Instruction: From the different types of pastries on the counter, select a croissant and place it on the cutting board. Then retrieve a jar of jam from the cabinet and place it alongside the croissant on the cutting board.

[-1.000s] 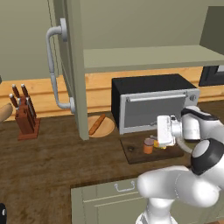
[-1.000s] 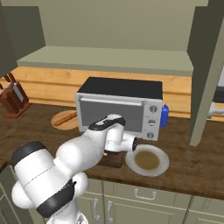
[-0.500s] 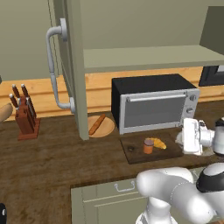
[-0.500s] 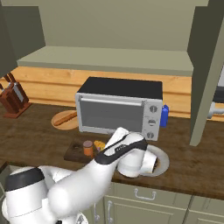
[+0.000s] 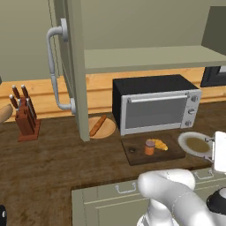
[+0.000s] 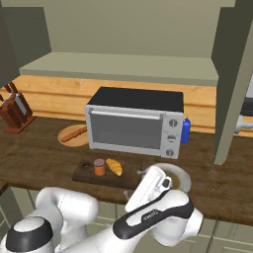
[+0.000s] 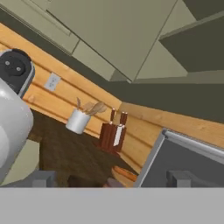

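The dark cutting board (image 5: 134,155) (image 6: 86,174) lies on the counter (image 5: 48,163) in front of the toaster oven. On it the orange-brown jar of jam (image 5: 149,147) (image 6: 99,167) stands upright right beside the golden croissant (image 5: 160,144) (image 6: 114,166). My gripper (image 7: 109,180) is open and holds nothing, its fingertips (image 7: 42,178) far apart. The hand (image 6: 150,187) (image 5: 219,152) hangs to the right of the board, over the plate and clear of both things. The cabinet door (image 5: 73,66) stands open with its shelf (image 5: 145,57) bare.
A black-and-silver toaster oven (image 5: 154,106) (image 6: 133,121) stands behind the board. A white plate (image 5: 195,144) sits to its right, a round light-wood disc with a bread stick (image 5: 101,127) to its left. A knife block (image 5: 25,117) (image 7: 111,135) stands far left, a blue bottle (image 6: 185,131) beside the oven.
The gripper has let go of the croissant on the board and drawn back to the right and toward the base. Jar and croissant stay put.
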Tool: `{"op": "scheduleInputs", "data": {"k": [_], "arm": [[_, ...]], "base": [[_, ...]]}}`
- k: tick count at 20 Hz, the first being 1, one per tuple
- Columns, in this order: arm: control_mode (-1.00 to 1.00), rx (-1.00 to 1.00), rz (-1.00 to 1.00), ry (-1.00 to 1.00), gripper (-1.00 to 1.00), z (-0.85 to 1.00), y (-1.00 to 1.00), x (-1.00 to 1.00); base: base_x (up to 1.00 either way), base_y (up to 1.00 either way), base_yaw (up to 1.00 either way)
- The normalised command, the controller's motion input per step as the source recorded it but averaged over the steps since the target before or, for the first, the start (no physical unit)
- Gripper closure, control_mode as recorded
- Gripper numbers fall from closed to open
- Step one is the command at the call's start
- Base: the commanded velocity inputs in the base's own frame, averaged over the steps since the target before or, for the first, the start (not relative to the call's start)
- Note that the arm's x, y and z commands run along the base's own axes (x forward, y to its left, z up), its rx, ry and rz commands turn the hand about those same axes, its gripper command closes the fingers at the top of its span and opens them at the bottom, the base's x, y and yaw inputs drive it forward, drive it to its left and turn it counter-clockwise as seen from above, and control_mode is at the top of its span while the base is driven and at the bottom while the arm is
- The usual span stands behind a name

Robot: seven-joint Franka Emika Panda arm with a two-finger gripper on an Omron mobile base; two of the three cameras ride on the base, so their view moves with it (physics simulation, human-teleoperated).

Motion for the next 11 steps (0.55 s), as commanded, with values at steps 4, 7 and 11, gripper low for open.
{"op": "scheduleInputs", "data": {"k": [4, 7, 11], "arm": [[-1.00, 0.00, 0.00, 0.00, -1.00, 0.00, 0.00, -0.05], [-1.00, 0.00, 0.00, 0.00, -1.00, 0.00, 0.00, 0.00], [-1.00, 0.00, 0.00, 0.00, -1.00, 0.00, 0.00, 0.00]], "base": [[0.00, 0.00, 0.00], [0.00, 0.00, 0.00], [0.00, 0.00, 0.00]]}}
